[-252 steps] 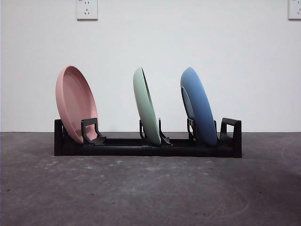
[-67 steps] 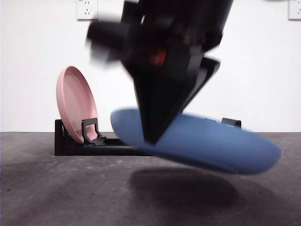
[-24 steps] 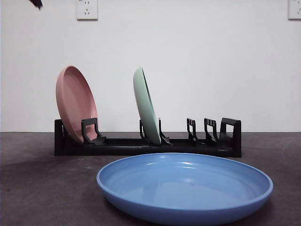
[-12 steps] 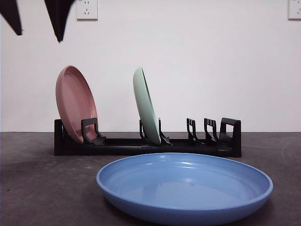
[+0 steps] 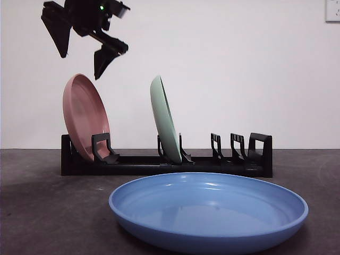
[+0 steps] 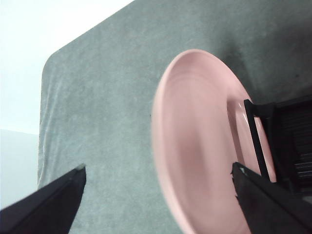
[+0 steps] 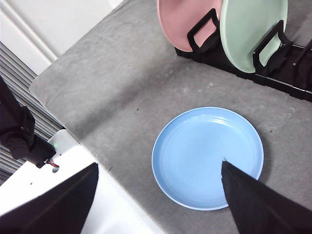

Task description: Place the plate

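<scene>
We are seeing the blue plate point(image 5: 208, 211) lying flat, rim up, on the grey bench point(image 5: 48, 212), just in front of the black rack point(image 5: 164, 163) and apart from it. In the rack the pink plate point(image 5: 85, 116) is leaning on edge at one end, and the green plate point(image 5: 165, 119) is standing on edge near the middle; the slots at the other end are holding nothing.

Our left hand point(image 5: 79, 50) is hovering above the pink plate's upper rim, its two black jaws spread apart and gripping nothing. In the left wrist view the pink plate point(image 6: 204, 156) is filling the space between the jaws, somewhat blurred, and part of the rack is cut off at the picture's side edge.

Our right hand point(image 7: 158, 195) is hanging high above the bench, jaws wide apart and empty; from there we are looking down on the blue plate point(image 7: 207, 157), the pink plate point(image 7: 183, 22) and the green plate point(image 7: 251, 27). A white surface with a dark fixture, perhaps part of an arm's base, is showing beyond the bench's edge. On the wall behind, a socket point(image 5: 333, 10) is partly cut off at the upper corner.
</scene>
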{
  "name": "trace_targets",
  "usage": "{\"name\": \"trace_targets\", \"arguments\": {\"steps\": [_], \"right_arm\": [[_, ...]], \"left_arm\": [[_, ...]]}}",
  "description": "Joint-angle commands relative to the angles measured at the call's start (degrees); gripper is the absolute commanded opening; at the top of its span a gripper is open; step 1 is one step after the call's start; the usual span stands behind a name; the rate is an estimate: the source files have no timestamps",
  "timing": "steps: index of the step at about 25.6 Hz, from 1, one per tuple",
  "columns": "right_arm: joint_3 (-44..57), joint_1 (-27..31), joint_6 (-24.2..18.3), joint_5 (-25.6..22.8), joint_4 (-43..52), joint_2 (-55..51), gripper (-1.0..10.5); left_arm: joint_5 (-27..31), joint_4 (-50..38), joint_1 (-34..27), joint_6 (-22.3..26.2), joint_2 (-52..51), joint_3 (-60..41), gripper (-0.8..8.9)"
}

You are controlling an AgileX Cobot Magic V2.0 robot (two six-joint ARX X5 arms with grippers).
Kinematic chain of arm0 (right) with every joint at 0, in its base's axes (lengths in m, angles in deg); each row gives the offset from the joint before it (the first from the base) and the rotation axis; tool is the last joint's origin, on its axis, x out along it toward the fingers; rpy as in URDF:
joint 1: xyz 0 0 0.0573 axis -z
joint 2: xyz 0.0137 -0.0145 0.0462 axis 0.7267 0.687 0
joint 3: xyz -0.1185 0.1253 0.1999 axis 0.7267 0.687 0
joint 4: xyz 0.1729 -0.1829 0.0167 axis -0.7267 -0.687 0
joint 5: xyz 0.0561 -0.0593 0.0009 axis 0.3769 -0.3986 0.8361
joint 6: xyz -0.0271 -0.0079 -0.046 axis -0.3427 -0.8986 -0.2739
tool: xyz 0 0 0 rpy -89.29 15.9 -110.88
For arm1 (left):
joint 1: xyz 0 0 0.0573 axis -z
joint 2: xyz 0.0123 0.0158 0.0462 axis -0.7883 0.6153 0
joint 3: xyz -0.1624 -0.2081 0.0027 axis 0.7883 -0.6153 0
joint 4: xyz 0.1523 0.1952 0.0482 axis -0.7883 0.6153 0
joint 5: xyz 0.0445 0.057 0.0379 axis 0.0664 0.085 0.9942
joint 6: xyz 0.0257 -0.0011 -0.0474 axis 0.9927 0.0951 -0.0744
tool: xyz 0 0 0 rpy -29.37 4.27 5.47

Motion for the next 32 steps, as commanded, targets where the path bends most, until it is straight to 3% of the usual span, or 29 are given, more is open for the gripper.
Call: {"name": "trace_targets", "arguments": {"steps": [1, 6, 10, 32], "right_arm": [[-0.4, -0.2, -0.8, 0.1, 0.3, 0.3, 4.0], [-0.4, -0.2, -0.8, 0.1, 0.3, 0.3, 4.0], [-0.4, -0.2, -0.8, 0.1, 0.3, 0.3, 4.0], [-0.4, -0.2, -0.6, 0.3, 0.2, 0.3, 4.0]], "left_arm": [[1.7, -1.0, 0.4, 0.6, 2.3, 1.7, 4.31], [2.6, -1.9, 0.4, 0.9, 3.3, 1.7, 3.91], [2.6, -2.7, 0.3, 1.0, 3.5, 1.7, 3.05], [-0.5, -2.3, -2.2, 1.6, 3.8, 1.7, 2.69]]}}
